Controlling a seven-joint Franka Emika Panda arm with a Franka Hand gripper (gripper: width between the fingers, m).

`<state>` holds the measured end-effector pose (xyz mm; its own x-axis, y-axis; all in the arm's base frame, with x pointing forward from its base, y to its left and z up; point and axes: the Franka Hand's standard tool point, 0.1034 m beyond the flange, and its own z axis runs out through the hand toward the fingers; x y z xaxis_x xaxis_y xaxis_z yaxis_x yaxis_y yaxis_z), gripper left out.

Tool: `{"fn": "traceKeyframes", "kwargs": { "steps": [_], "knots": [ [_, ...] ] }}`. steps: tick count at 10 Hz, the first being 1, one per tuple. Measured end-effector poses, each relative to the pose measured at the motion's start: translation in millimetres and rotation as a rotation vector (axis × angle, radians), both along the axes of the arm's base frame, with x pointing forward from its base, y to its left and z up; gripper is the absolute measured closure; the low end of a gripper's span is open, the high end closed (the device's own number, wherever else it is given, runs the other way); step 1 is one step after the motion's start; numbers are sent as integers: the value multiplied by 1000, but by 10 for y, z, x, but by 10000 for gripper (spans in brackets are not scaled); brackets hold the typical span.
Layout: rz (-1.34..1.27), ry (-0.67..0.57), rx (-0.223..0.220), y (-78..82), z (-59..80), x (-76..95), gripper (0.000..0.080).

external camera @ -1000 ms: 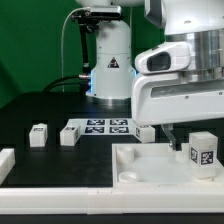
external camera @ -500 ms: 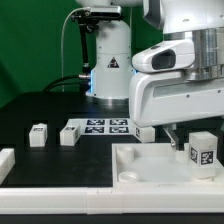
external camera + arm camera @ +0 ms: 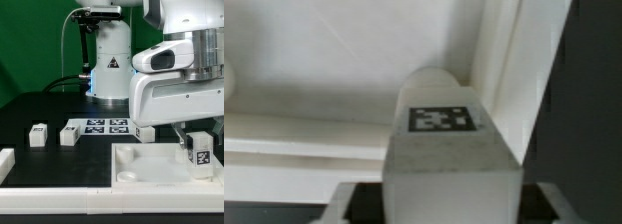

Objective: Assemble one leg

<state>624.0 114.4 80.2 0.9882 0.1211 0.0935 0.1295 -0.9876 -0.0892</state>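
My gripper [image 3: 196,137] is shut on a white leg [image 3: 198,150] with a black-and-white tag on its front. It holds the leg upright over the right side of the large white square part [image 3: 135,162]; whether the leg touches it I cannot tell. In the wrist view the leg [image 3: 446,140] fills the middle between the dark fingers [image 3: 359,206], its tagged end pointing at the white part's raised edge [image 3: 518,70]. Three more legs lie on the black table: two in the exterior view's left [image 3: 39,135] [image 3: 69,134] and one near the arm [image 3: 145,132].
The marker board [image 3: 100,126] lies behind the loose legs. The robot base [image 3: 108,60] stands at the back. A white block [image 3: 5,160] sits at the exterior view's left edge, and a white rail [image 3: 60,200] runs along the front.
The gripper and the held leg have turned slightly. The loose legs have not moved.
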Motion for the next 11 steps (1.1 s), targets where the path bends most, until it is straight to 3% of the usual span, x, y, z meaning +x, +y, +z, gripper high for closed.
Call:
{"fn": "traceKeyframes", "kwargs": {
  "steps": [2,6,9,11],
  "knots": [
    [-15,-1,3,6,3,2,509],
    [-704,-9,44,1,-7,-28,508],
    [-1057,26,104,-34,-15,-11,507],
    [-1205,44,118,-22,-15,-16,506]
  ]
}}
